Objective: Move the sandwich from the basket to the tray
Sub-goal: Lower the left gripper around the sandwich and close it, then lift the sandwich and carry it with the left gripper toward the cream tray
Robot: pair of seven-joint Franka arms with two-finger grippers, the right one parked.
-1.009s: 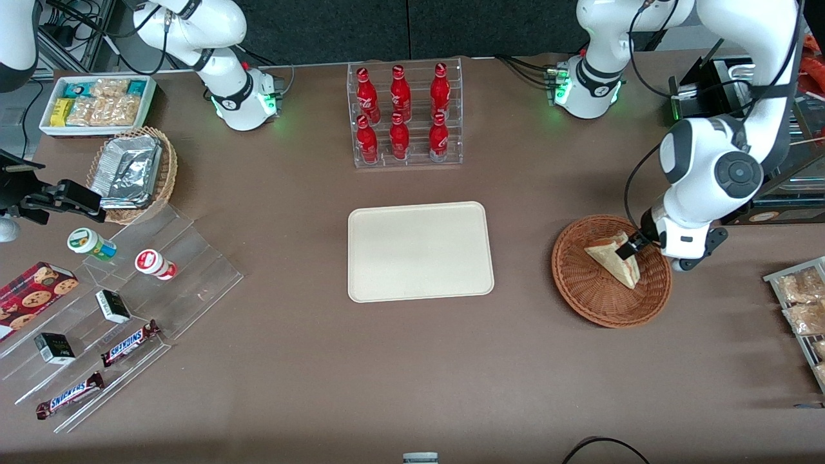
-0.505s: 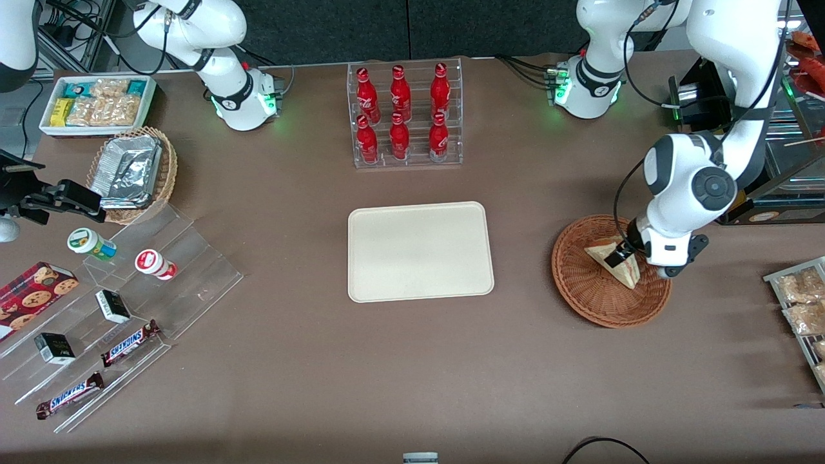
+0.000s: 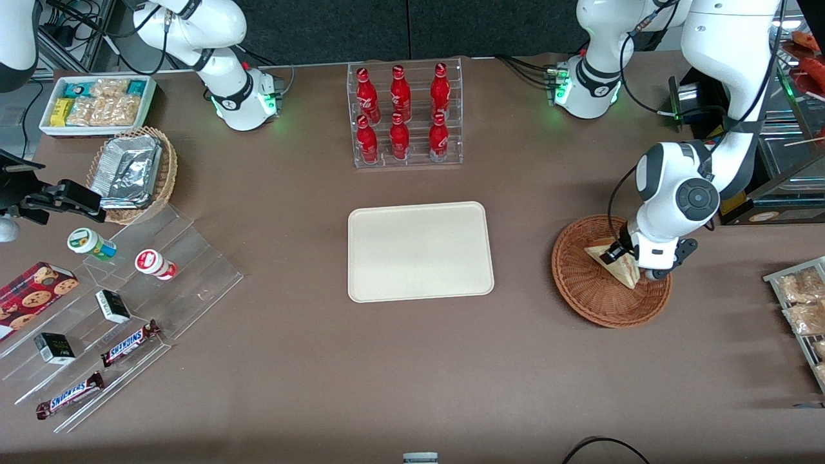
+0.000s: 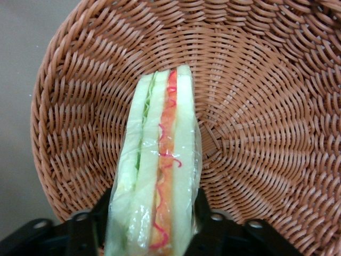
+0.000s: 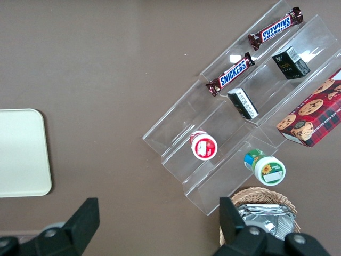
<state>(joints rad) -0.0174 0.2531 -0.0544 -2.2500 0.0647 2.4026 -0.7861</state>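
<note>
The gripper (image 3: 613,254) of the working arm is sitting low inside the basket (image 3: 583,287), toward the working arm's end of the table; its two fingers (image 4: 85,234) are pressing against both flat bread faces of the sandwich (image 4: 159,176), one on each side, so it is closed about as far as the wedge is thick and is gripping nothing else.

The sandwich is standing on edge between the fingers, wrapped in clear film, with its cut edge facing the wrist camera; green filling is showing along one bread layer and a red-pink strip along the next; its pointed end is reaching toward the middle of the basket (image 4: 256,106). In the front view the wedge (image 3: 612,265) is lying over the woven floor, partly covered by the white wrist; whether it is touching the weave or is lifted just clear of it I cannot tell.

The tray (image 3: 420,251) is lying flat at the centre of the table (image 3: 412,361), well apart from the basket, with nothing on it; a clear rack of red bottles (image 3: 403,115) is standing farther from the front camera than the tray.
</note>
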